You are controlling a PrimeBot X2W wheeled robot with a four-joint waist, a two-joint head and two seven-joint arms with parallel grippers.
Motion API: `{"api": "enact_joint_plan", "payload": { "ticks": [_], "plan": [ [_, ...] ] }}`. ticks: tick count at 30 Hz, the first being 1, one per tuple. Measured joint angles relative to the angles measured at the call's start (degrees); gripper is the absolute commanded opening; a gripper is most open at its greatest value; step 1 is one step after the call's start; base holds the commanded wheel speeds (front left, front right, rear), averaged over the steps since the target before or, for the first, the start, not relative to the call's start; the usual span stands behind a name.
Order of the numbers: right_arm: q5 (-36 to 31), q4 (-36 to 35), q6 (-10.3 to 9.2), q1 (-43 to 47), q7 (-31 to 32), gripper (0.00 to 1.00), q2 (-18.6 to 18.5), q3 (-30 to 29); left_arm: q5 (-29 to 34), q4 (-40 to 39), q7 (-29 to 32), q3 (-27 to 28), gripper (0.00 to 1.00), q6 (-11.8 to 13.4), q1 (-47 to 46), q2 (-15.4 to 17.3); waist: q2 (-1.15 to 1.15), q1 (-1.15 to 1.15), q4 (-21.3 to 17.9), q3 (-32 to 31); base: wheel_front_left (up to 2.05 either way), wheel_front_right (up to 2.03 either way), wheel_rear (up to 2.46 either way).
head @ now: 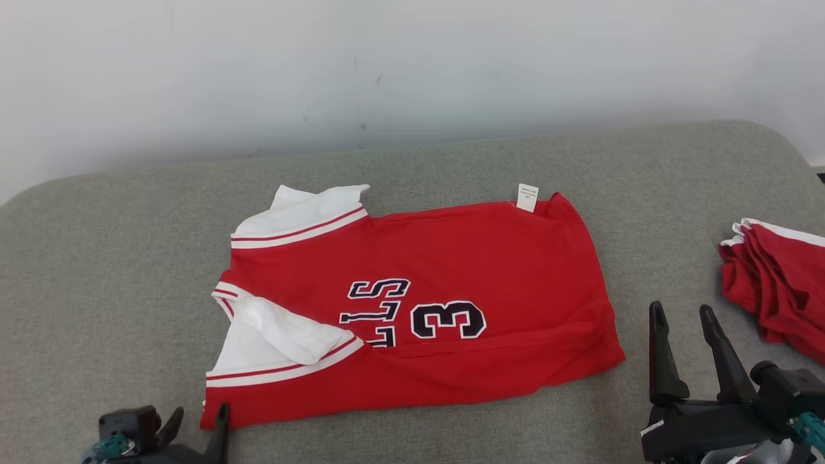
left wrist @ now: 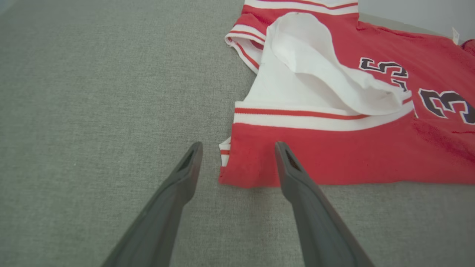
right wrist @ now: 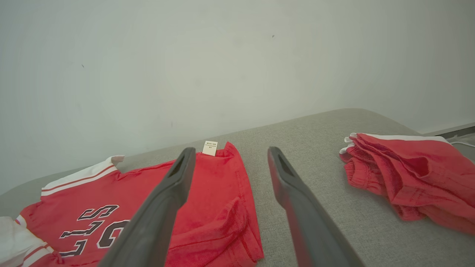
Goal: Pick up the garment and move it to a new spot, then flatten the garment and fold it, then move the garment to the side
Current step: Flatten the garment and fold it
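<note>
The garment (head: 451,258) is a red jersey with white striped sleeves and dark lettering. It lies spread on the grey cushion, its near long edge folded up over the lettering. My left gripper (head: 196,419) stands open at the jersey's near left corner (left wrist: 245,170), one finger over the red cloth and one over the cushion. My right gripper (head: 683,322) is open just off the jersey's near right corner (right wrist: 230,222), nothing between its fingers. A small white label (head: 527,197) sticks out at the jersey's far edge.
The grey cushioned surface (head: 97,270) has rounded far corners and meets a pale wall (head: 412,64) behind. A second red garment (head: 780,277) lies bunched at the right edge, close beside my right gripper.
</note>
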Motion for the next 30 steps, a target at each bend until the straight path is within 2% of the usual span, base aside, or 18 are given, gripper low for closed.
{"api": "enact_joint_plan", "payload": {
  "ticks": [13,14,16,17,24,30],
  "plan": [
    [0.0,0.5,0.19,-0.6,-0.2,1.00,-0.2,0.0,0.3,6.7,3.2,-0.8,1.00,-0.9,-2.0,0.5,0.00,0.00,-0.4,0.7,0.00,0.00,0.00],
    [0.0,0.5,0.27,-0.6,-0.2,1.00,-0.3,0.1,0.3,7.2,3.6,-0.9,0.61,-1.0,-2.4,0.5,0.00,0.00,-0.4,0.7,0.00,0.00,0.00],
    [0.0,0.8,0.32,-0.6,-0.2,1.00,-0.4,0.2,0.2,7.5,3.7,-1.1,0.13,-1.5,-2.8,0.5,0.00,0.00,-0.3,0.7,0.00,0.00,0.00],
    [0.0,1.0,0.33,-0.6,-0.1,1.00,-0.5,0.3,0.2,7.8,3.8,-1.3,0.00,-1.8,-3.0,0.5,0.00,0.00,-0.3,0.7,0.00,0.00,0.00],
    [0.0,3.1,0.94,-0.5,2.3,1.00,-1.2,0.8,0.0,9.4,3.8,-1.6,0.00,-2.5,-3.8,0.2,0.00,0.00,-0.2,0.6,0.00,0.00,0.00],
    [-0.5,7.7,1.48,1.4,7.5,1.00,-4.2,1.3,-0.1,10.6,3.7,-1.8,0.00,-3.0,-4.8,-0.1,0.00,0.00,0.0,0.6,0.00,0.00,0.00]
  ]
}}
